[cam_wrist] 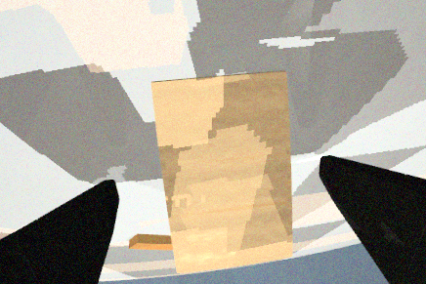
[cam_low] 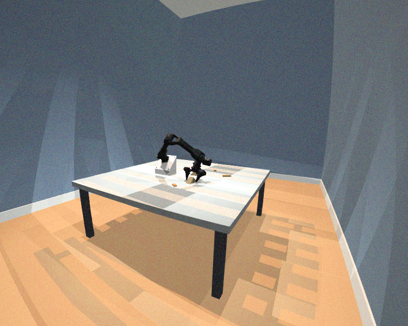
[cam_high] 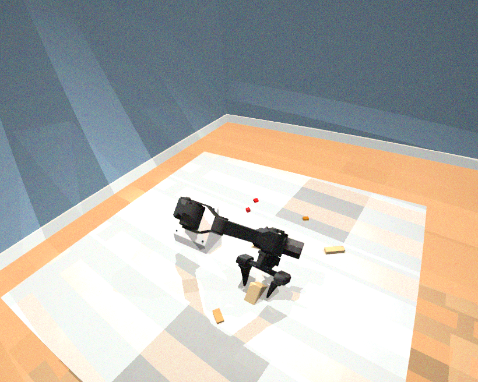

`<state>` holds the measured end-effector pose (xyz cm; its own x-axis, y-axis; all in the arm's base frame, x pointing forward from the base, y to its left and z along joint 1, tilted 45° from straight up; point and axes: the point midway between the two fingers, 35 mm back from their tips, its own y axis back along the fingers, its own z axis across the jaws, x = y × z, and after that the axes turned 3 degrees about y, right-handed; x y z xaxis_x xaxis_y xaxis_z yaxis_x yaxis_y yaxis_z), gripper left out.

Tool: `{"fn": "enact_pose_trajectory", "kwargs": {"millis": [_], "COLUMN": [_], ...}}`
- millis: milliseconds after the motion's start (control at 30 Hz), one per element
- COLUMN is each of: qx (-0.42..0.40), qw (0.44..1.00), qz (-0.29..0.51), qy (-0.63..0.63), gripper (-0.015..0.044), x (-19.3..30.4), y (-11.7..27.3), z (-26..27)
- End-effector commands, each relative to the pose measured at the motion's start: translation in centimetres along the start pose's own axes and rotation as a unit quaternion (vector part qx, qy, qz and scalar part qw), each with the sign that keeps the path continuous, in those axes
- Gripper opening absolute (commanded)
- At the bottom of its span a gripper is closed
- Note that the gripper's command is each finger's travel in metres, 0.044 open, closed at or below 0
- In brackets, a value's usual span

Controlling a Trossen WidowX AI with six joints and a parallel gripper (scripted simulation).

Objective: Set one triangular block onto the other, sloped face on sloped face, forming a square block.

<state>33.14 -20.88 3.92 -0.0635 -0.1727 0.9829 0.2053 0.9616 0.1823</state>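
A light wooden triangular block [cam_high: 254,293] [cam_low: 190,180] [cam_wrist: 225,169] rests on the table. Its broad face fills the middle of the wrist view. My gripper [cam_high: 256,290] [cam_low: 191,180] [cam_wrist: 221,179] is wide open, with one finger on each side of this block. The wrist view shows a gap between each fingertip and the block's sides. The other triangular block [cam_high: 253,247] [cam_low: 194,174] stands farther back, mostly hidden behind the arm and hand; it is out of the wrist view. The two blocks are apart.
A small orange block [cam_high: 217,315] [cam_low: 174,185] [cam_wrist: 151,244] lies near the gripped area's left. A thin wooden bar [cam_high: 334,250] [cam_low: 226,175] and another orange piece [cam_high: 305,218] [cam_low: 214,170] lie right. Two red cubes [cam_high: 255,200] [cam_high: 248,209] lie behind the arm.
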Motion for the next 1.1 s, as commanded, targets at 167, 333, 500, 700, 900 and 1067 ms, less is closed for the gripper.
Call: {"fn": "enact_pose_trajectory", "kwargs": {"millis": [167, 333, 500, 700, 900, 1067], "qx": [0.0, 0.0, 0.0, 0.003, 0.01, 0.014], "qw": [1.0, 1.0, 1.0, 1.0, 1.0, 1.0], "qz": [-0.001, -0.001, -0.001, -0.004, -0.012, -0.016], "qy": [0.0, 0.0, 0.0, -0.001, -0.003, -0.005], "gripper": [0.0256, 0.0164, 0.0111, 0.0, 0.0, 0.0], "x": [0.0, 0.0, 0.0, 0.4, 1.5, 2.7], "y": [0.0, 0.0, 0.0, 0.8, 2.9, 4.7], "z": [0.0, 0.0, 0.0, -0.1, -0.2, -0.1]}}
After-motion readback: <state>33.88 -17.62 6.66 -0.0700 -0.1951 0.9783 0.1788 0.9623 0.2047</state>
